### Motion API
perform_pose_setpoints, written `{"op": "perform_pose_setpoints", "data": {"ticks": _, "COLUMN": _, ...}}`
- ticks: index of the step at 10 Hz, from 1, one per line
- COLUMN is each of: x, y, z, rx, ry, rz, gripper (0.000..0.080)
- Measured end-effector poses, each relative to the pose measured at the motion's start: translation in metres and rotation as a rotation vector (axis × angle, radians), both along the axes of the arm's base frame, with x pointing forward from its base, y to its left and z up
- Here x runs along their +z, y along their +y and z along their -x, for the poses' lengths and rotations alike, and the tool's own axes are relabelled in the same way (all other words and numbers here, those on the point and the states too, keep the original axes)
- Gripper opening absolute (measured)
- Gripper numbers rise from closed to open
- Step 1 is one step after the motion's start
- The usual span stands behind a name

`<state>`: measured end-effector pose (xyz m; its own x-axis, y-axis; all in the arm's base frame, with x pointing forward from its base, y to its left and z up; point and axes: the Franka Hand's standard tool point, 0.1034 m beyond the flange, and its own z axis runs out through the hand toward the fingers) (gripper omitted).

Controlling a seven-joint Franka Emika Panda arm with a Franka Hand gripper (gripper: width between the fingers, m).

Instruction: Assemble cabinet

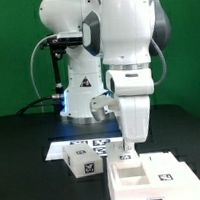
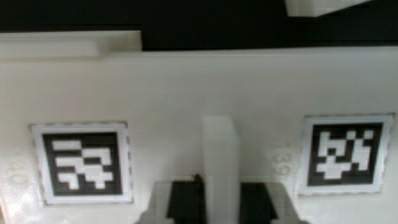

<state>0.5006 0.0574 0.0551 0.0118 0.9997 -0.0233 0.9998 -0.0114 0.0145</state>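
**Over the cabinet's upright rib, rib in hold**

Between my fingertips, as the wrist view has it, stands a thin upright white rib of the cabinet; my gripper points straight down at it, and the two dark fingers sit one on each side of the rib, set narrow; the pads press the plastic, though that part of the picture is blurred. Flanking the gripper, a square black-and-white tag lies on the cabinet's white face on each side of the rib.

Seen from the exterior view, the gripper hangs low over the far edge of the cabinet; the cabinet sits directly beneath me on the dark table, its open compartments facing up. Beyond the gripper, toward the arm's base, lies the marker board; near that board and apart from the cabinet, off to the exterior view's left of the gripper, stands a small white tagged block.

I judge the step in hand to be holding the cabinet by this rib, so as to shift it. The next move calls for a square, centred squeeze on the rib, and for making sure of the hold before any pull; an off-centre pinch could let the body twist or slip.
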Motion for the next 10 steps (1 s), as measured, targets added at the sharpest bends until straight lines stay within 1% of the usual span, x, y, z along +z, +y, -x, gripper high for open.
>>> {"op": "perform_pose_setpoints", "data": {"ticks": 2, "x": 0.000, "y": 0.000, "z": -0.001, "rx": 0.001, "ry": 0.000, "rz": 0.000, "gripper": 0.0064}}
{"op": "perform_pose_setpoints", "data": {"ticks": 3, "x": 0.001, "y": -0.001, "z": -0.013, "rx": 0.008, "ry": -0.004, "rz": 0.001, "gripper": 0.0064}}
{"op": "perform_pose_setpoints", "data": {"ticks": 5, "x": 0.002, "y": -0.004, "z": -0.046, "rx": 0.012, "ry": -0.013, "rz": 0.002, "gripper": 0.0064}}
{"op": "perform_pose_setpoints", "data": {"ticks": 7, "x": 0.002, "y": -0.001, "z": -0.073, "rx": 0.001, "ry": -0.016, "rz": 0.003, "gripper": 0.0064}}
{"op": "perform_pose_setpoints", "data": {"ticks": 9, "x": 0.004, "y": 0.001, "z": -0.088, "rx": 0.001, "ry": -0.021, "rz": 0.003, "gripper": 0.0064}}
{"op": "perform_pose_setpoints", "data": {"ticks": 10, "x": 0.004, "y": 0.002, "z": -0.091, "rx": 0.004, "ry": -0.024, "rz": 0.003, "gripper": 0.0064}}
